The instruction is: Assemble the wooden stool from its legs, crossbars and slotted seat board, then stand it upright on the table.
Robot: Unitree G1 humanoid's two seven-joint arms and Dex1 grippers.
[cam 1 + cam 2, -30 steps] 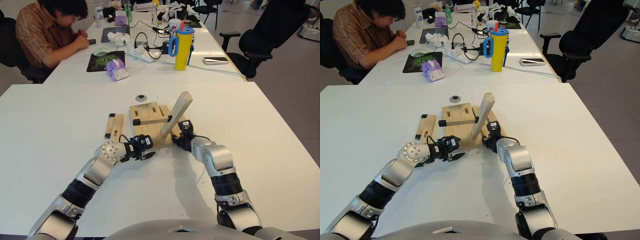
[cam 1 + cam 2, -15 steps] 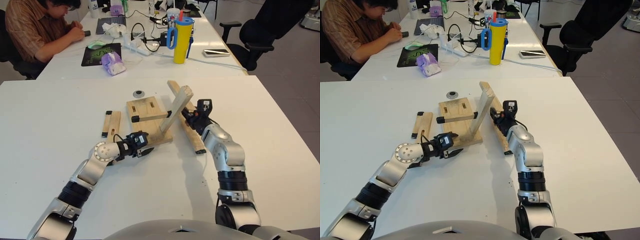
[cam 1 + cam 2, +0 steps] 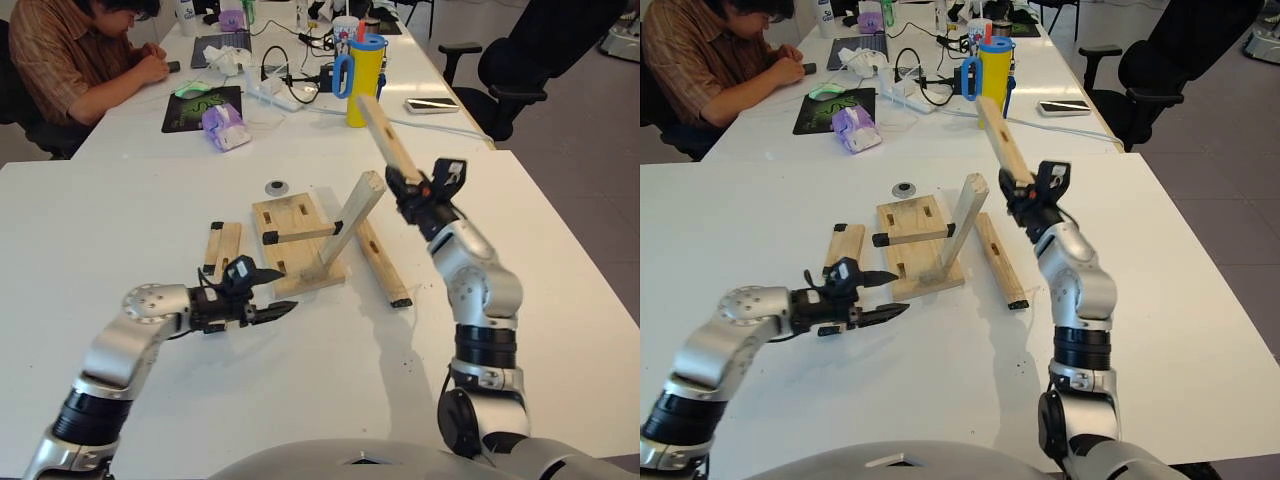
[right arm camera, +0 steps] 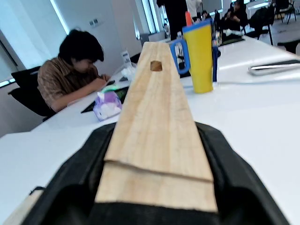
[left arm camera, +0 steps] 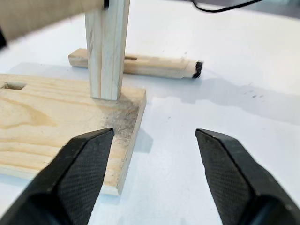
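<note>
Leg (image 3: 384,135) slanted at upper centre, clamped in the right tool (image 3: 413,188); left tool (image 3: 274,293), lower left, gaped empty beside the seat board (image 3: 292,222).

I'm looking at an open office here: long white counters (image 3: 90,220) in rows, black swivel chairs (image 3: 505,75) far right, and on the far one a laptop (image 3: 212,48), tangled cables (image 3: 285,85) and a yellow tumbler (image 3: 365,85).

The pincer (image 4: 158,190) has a wooden stool leg (image 4: 157,112) clamped in its black jaws, pointing out over the white worktop (image 4: 262,126). Small dark hole near its far end, yellow blue-handled tumbler (image 4: 202,56) behind.
</note>
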